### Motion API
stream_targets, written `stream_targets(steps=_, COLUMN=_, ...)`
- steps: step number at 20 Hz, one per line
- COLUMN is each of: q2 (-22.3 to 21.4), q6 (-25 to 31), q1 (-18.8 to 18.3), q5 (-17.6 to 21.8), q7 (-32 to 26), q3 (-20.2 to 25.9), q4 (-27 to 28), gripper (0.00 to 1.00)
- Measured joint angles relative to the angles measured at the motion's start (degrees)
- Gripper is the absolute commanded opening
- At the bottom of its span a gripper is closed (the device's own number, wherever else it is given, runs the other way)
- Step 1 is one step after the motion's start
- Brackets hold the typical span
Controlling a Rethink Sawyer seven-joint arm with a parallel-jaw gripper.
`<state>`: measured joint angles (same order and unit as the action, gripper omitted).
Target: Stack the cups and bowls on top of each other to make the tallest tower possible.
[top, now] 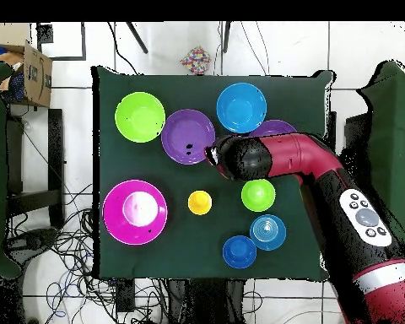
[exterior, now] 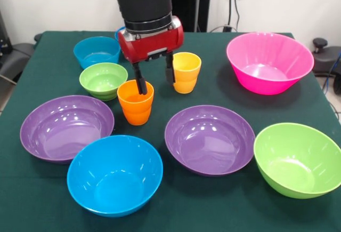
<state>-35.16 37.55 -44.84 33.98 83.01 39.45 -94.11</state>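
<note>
progress: nothing stacked yet, all bowls single on desk | jaws: we see them parted, one finger above orange cup (exterior: 135, 102), one outside rim, not closed | yellow cup (exterior: 186, 72) just right, untouched | left: whole tower

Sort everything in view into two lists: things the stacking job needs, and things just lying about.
Job: orange cup, yellow cup, small green bowl, light blue bowl, dark blue bowl, two purple bowls, large blue bowl, large green bowl, pink bowl, gripper.
Lying about: cardboard box, floor cables.
</note>
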Motion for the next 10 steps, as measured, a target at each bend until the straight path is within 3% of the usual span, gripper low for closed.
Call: stream_targets(steps=10, q2=0.2, q6=-4.2, q1=-1.8, q5=3.7, q7=0.0, q3=0.0, q4=-1.7, gripper=1.0)
